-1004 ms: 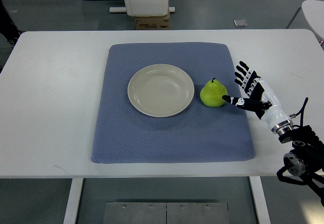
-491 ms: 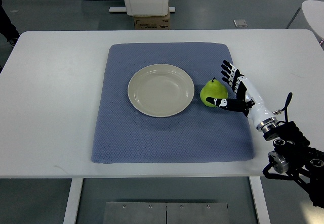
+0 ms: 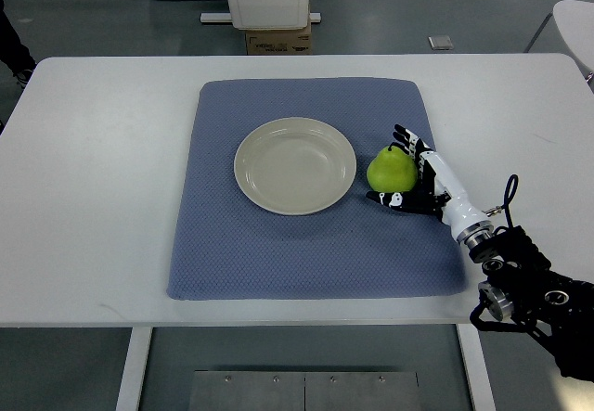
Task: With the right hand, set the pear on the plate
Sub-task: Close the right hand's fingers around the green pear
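One green pear (image 3: 390, 170) sits on blue mat (image 3: 278, 244), just right of empty plate (image 3: 294, 165). Right hand (image 3: 419, 174) cups it w/ fingers spread, thumb below; not clamped.

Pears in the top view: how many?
1. The pear sits on the blue mat, just right of the empty plate, off its rim. The right hand is cupped against its right side. Nothing in view could hide another.
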